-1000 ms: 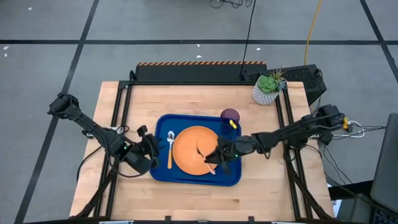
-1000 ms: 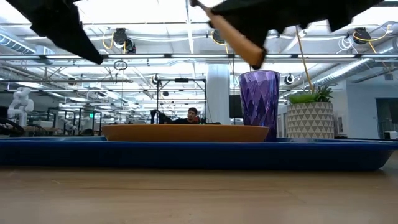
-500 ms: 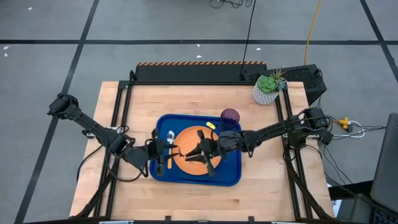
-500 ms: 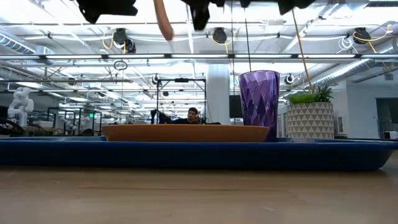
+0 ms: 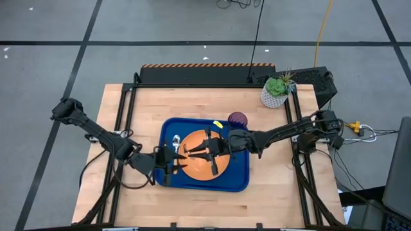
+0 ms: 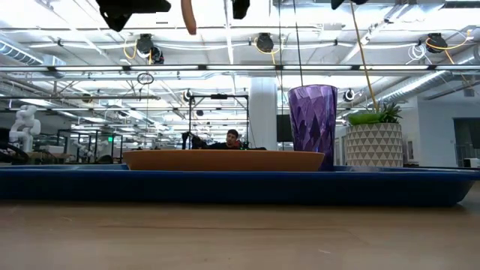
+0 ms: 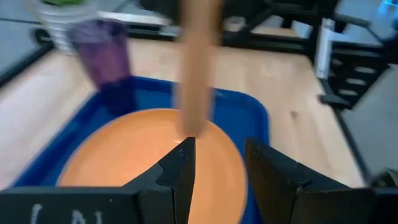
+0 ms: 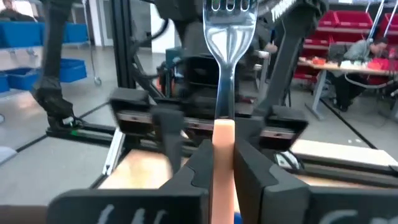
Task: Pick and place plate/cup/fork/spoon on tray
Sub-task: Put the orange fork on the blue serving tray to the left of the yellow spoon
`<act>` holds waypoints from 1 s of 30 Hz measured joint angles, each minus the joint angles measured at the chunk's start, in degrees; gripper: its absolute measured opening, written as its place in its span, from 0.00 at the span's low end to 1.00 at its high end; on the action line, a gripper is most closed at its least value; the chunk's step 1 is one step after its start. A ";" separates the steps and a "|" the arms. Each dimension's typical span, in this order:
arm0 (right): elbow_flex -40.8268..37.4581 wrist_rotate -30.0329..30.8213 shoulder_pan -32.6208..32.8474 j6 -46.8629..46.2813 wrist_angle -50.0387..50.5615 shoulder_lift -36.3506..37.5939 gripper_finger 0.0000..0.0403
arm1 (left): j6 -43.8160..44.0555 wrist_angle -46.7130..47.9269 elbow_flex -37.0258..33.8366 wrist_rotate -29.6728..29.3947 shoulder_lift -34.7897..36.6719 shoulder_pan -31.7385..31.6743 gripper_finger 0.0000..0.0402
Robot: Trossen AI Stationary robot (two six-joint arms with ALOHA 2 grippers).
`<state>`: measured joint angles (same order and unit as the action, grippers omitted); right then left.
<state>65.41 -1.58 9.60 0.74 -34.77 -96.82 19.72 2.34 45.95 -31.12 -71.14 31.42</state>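
Note:
The orange plate (image 5: 192, 168) lies on the blue tray (image 5: 237, 183). The purple cup (image 5: 238, 119) stands at the tray's far right corner. The spoon's bowl (image 5: 176, 139) shows on the tray left of the plate; its handle is partly hidden under my left gripper. My right gripper (image 5: 207, 151) hovers over the plate, shut on the fork (image 8: 224, 37). My left gripper (image 5: 172, 157) is open over the tray's left part, facing the fork's handle (image 7: 198, 74), whose free end hangs just before its fingers. My right gripper pinches the fork's orange handle (image 8: 224, 143) between its two fingers, a little below the metal neck. The fingers lie across the handle. The fork is lifted clear of the plate, tines (image 8: 224, 12) up, and its handle end (image 6: 187, 15) hangs below the fingers.
A white pot with a green succulent (image 5: 276, 90) stands at the table's far right corner, off the tray. Bare wooden table (image 5: 128, 109) lies left, near and far of the tray. Black rails run along the table's left and right sides.
My right gripper has carried the fork up and toward the table's left and far side, from the plate's near right rim to above the plate's middle. My left gripper has gone toward the table's right, from the tray's left edge to over its left part.

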 joint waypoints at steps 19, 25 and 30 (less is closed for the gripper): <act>-0.07 27.34 1.61 5.70 -0.86 0.00 0.05 | 5.41 -8.60 -0.04 -25.08 -3.84 0.28 0.35; -0.09 28.82 1.89 5.78 -4.41 0.00 0.05 | -1.89 -14.65 0.00 -28.95 -6.16 -0.79 0.35; -0.09 27.32 1.93 5.83 -5.26 0.00 0.05 | -15.28 -20.16 -0.02 -28.47 -9.72 -1.66 0.35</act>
<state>65.32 25.74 11.53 6.57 -40.03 -96.82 4.44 -17.82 45.93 -59.59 -80.85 29.76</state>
